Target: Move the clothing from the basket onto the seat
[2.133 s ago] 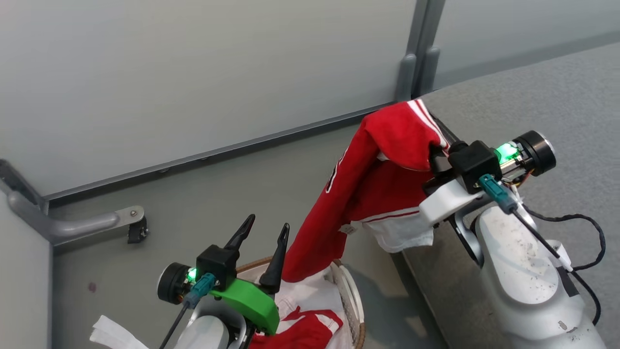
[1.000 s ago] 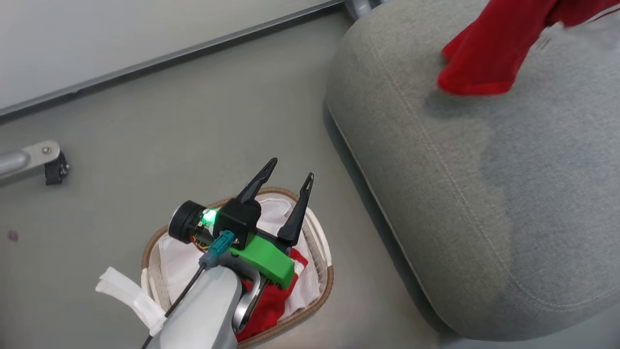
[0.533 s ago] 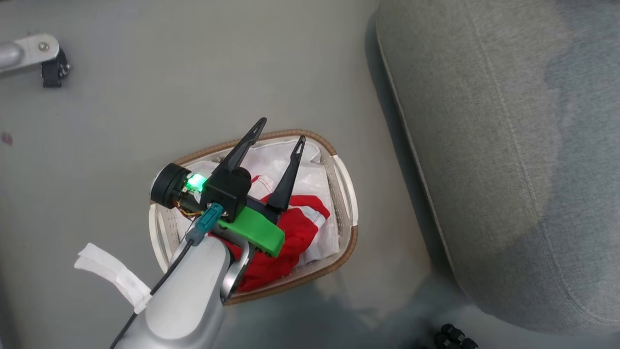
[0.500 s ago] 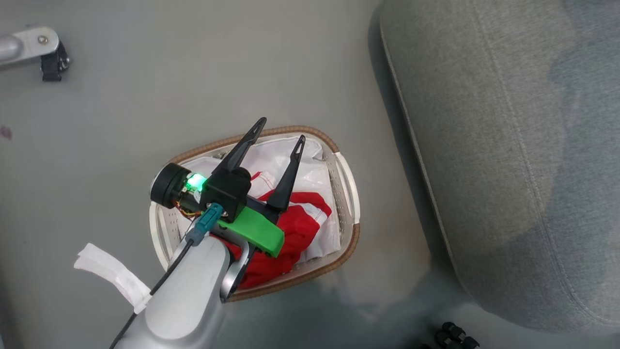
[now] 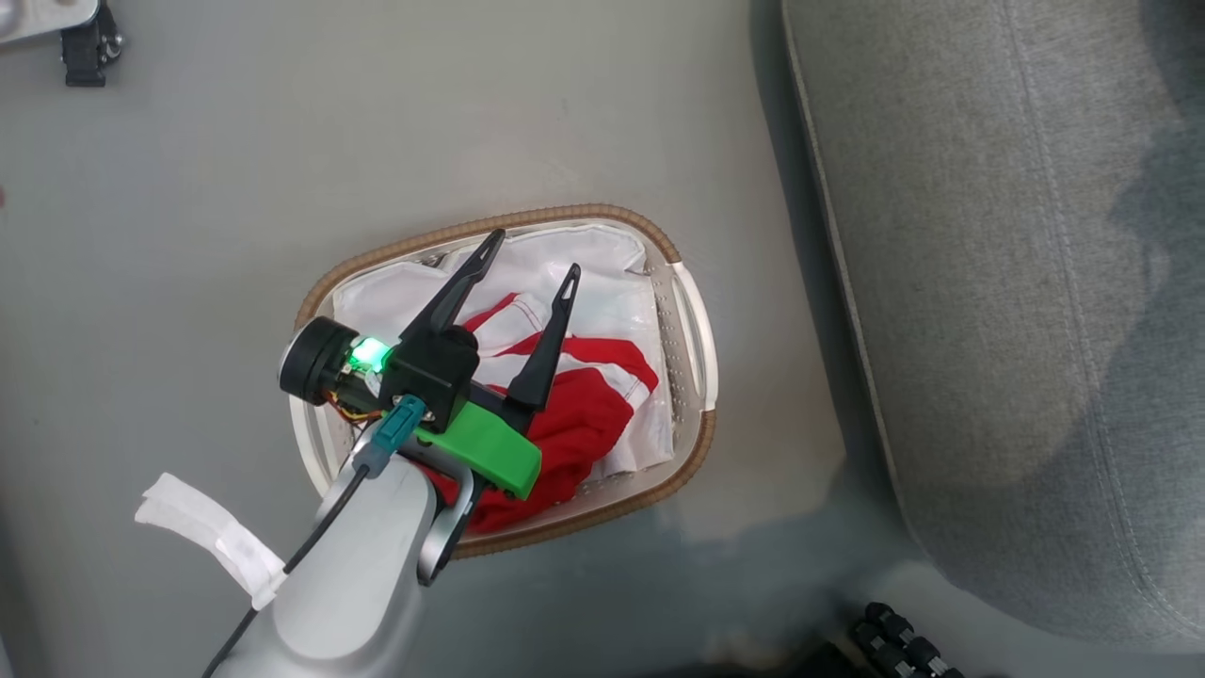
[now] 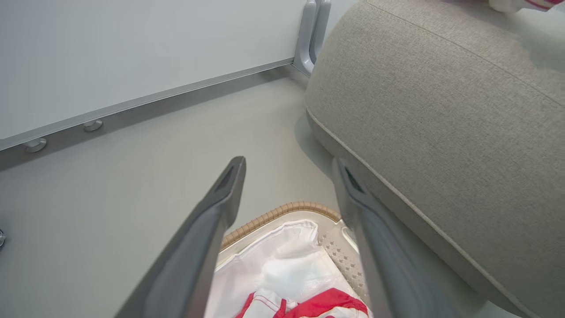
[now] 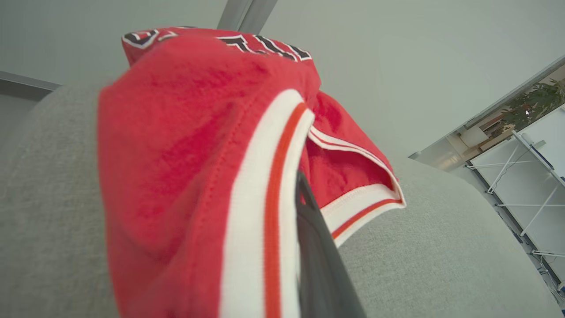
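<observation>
Grey floor [image 5: 235, 188], basket [image 5: 490, 218] mid-frame with red shorts [image 5: 574, 428] left inside under the wide-open left claw [image 5: 533, 254]; right claw [image 7: 304, 194] clamped on the jersey [image 7: 176, 132] over the seat [image 7: 44, 221], unreleased, so roughly halfway.

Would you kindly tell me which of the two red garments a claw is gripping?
The red jersey with black lettering, pinched in the shut right claw over the grey fabric seat; the other red garment lies loose in the white oval basket.
</observation>
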Controlling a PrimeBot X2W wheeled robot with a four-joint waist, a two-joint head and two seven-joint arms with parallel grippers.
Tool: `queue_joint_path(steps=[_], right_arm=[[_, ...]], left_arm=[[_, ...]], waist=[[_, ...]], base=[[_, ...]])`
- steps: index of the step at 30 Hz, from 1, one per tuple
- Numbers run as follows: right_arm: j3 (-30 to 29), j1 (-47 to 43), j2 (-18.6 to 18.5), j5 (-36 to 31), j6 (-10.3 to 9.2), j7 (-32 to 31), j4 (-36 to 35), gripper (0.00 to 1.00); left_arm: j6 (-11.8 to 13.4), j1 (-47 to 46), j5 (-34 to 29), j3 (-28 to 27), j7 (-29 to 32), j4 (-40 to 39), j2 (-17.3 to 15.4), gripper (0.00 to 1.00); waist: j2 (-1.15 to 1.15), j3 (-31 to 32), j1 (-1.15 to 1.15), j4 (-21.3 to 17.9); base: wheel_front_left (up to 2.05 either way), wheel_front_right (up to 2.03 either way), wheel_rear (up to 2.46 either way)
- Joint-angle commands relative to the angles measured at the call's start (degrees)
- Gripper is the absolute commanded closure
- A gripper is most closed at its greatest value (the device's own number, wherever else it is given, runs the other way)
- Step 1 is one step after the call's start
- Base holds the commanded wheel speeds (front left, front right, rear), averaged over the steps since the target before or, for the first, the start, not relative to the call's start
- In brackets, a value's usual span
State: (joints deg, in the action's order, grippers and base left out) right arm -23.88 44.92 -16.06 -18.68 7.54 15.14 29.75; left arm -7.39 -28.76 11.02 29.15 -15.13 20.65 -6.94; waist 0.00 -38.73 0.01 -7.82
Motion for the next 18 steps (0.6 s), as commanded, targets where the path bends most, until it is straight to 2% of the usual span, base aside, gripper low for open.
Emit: queue_joint_path(steps=[1,2,3,18], right_arm=[[-0.2,-1.4,0.3,0.0,-0.10,0.0,-0.3,0.69],[-0.2,-2.1,0.5,0.0,-0.10,0.0,-0.5,0.13],[-0.2,-2.9,1.1,0.0,-0.10,0.0,-0.7,0.00],[2.5,-19.4,5.7,1.4,-0.10,0.0,-8.8,0.00]], left_arm=[[-0.2,0.4,-0.1,-0.1,0.0,0.1,-0.5,0.00],[-0.2,0.5,-0.1,0.0,0.0,0.2,-0.6,0.00],[-0.2,0.7,0.0,0.0,0.0,0.3,-0.6,0.00],[-0.2,3.8,1.2,-1.1,0.0,1.3,-0.4,0.00]], waist=[[0.00,0.5,-0.01,-0.6],[0.00,0.8,-0.01,-0.8],[0.00,1.1,-0.01,-1.0],[0.00,7.7,-0.01,-3.4]], base=[[0.00,0.00,0.00],[0.00,0.00,0.00],[0.00,0.00,0.00],[0.00,0.00,0.00]])
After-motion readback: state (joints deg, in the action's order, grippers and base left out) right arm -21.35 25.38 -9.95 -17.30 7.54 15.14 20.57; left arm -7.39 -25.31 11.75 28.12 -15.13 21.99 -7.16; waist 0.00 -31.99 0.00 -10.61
